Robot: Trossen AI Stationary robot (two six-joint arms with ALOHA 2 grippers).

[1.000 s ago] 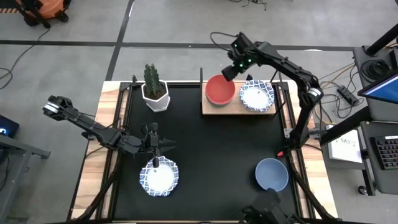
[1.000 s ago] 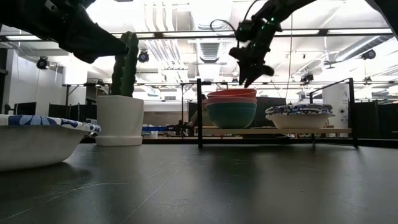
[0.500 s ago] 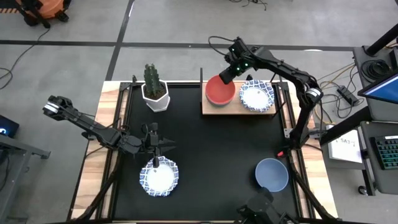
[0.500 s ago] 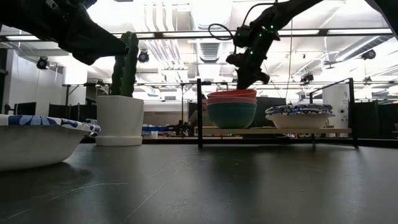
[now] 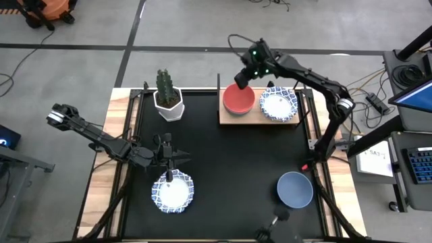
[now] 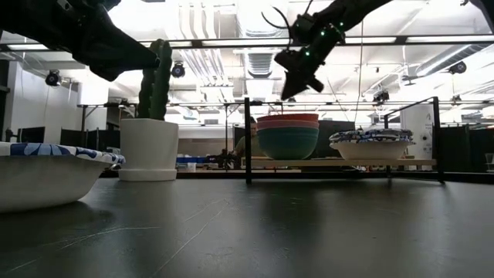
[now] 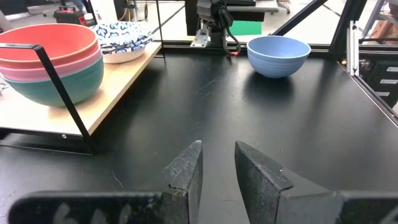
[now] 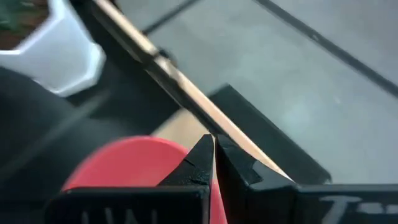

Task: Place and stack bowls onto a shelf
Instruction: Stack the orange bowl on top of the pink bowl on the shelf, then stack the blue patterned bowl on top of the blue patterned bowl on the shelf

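On the shelf [image 5: 260,119] stand a stack of plain bowls with the red bowl [image 5: 239,98] on top, and beside it a stack of blue-patterned bowls [image 5: 278,103]. My right gripper [image 5: 238,81] hangs shut over the red bowl's far left rim, clear above the stack in the low view [image 6: 291,87]. A blue bowl [image 5: 295,190] rests on the table near the right front. A patterned bowl [image 5: 172,191] rests at the left front. My left gripper [image 5: 182,160] hovers just beyond that bowl, its fingers [image 7: 186,168] a little apart with nothing between them.
A white cactus pot [image 5: 168,98] stands at the table's far left, left of the shelf. Thin black posts [image 6: 247,139] rise at the shelf's corners. Bare black tabletop [image 5: 236,162] lies between the shelf and the two loose bowls.
My right gripper has shut its fingers on nothing. It has moved from over the red bowl's right part toward the table's left, over the red bowl, and risen a little. The bowls have stayed where they were.
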